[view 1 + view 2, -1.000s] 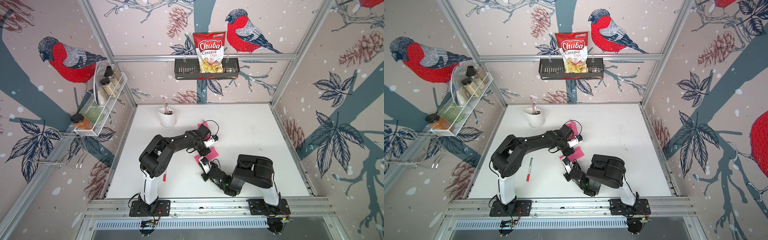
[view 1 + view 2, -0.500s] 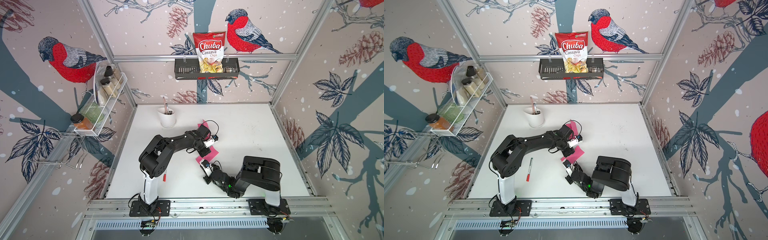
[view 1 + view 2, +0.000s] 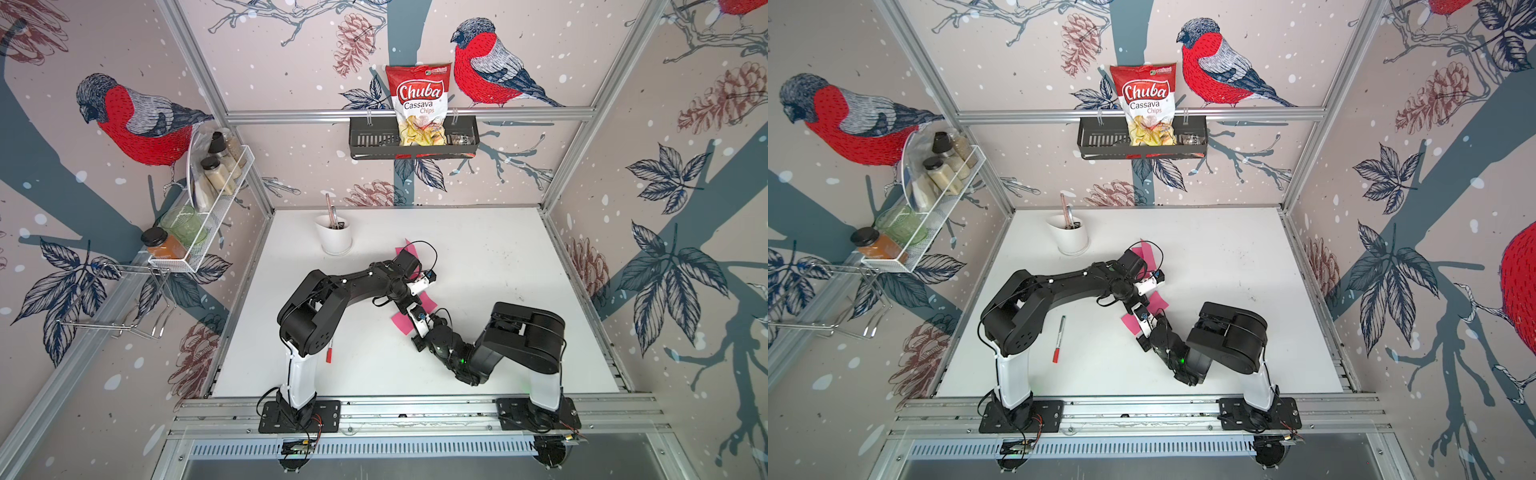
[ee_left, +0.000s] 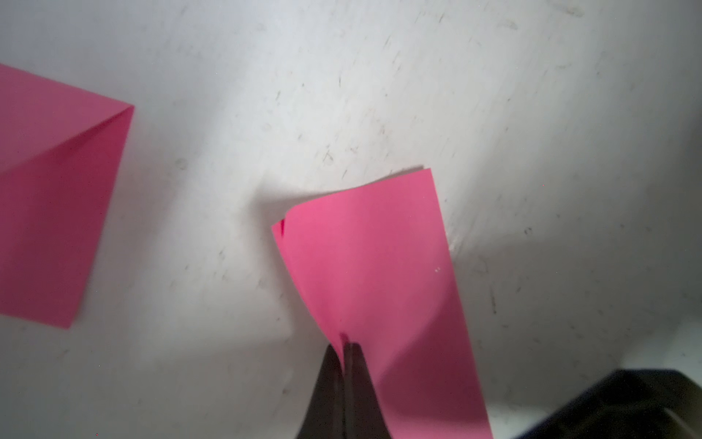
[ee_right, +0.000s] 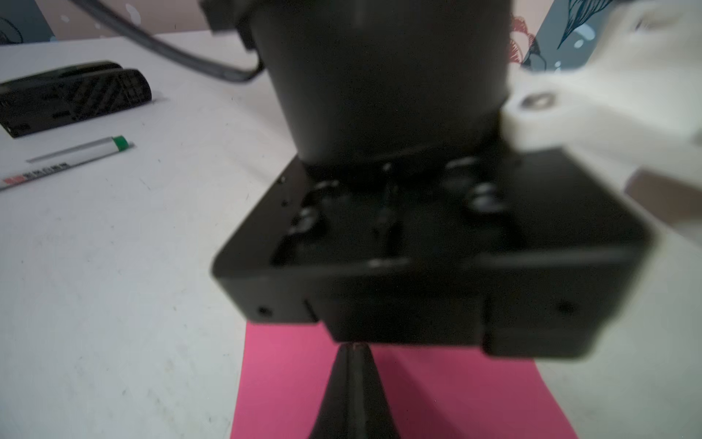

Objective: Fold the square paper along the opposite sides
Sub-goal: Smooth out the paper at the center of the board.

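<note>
Between bird-papered walls, scuffed white tabletop, pink paper.

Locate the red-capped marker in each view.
Top view: marker mostly hidden behind the left arm, cap showing.
Top view: marker whole, beside the left arm.
Left wrist: absent.
Right wrist: marker on the table, beyond the pink paper.
Shared landmark: the pink paper, in all four.

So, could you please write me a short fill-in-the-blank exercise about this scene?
1. The paper pinched by the left gripper is ___ in colour.
2. The cup holding utensils at the back of the table is ___ in colour.
3. The chips bag stands in a wall basket that is ___ in colour.
Missing words: pink; white; black.
</note>
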